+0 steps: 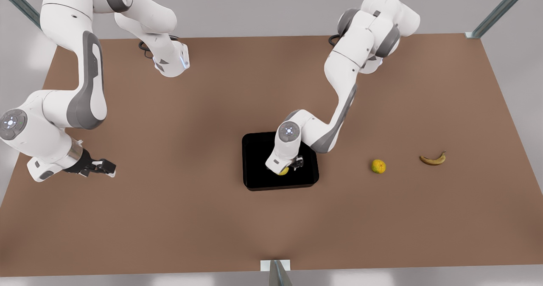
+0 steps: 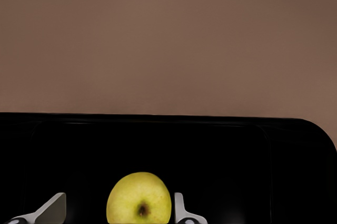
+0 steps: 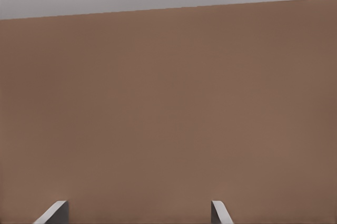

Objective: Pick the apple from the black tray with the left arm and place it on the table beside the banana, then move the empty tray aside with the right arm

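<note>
Apple (image 2: 139, 197) low in the black tray (image 1: 254, 150), toward its 6 o'clock rim in the front view, partly hidden there under the wrist of the arm reaching in from 1 o'clock. Left gripper (image 1: 292, 167) down over it, fingers (image 2: 181, 209) spread on either side of the fruit, one close against its side and the other with a clear gap, not yet pinching. Judged to be the first step, the grasp itself. Next move: squeeze evenly across the widest part, then lift straight up clear of the low rim before carrying toward 3 o'clock. Banana (image 1: 433, 158) well apart from the tray on the counter (image 1: 169, 218), with a mottled orange fruit (image 1: 378, 166) between the two; drop spot best chosen right by the banana, not by that orange one. Right gripper (image 1: 102, 167) waiting out at 9 o'clock above bare counter, fingers (image 3: 52, 212) spread and holding nothing, tray move not yet begun.
</note>
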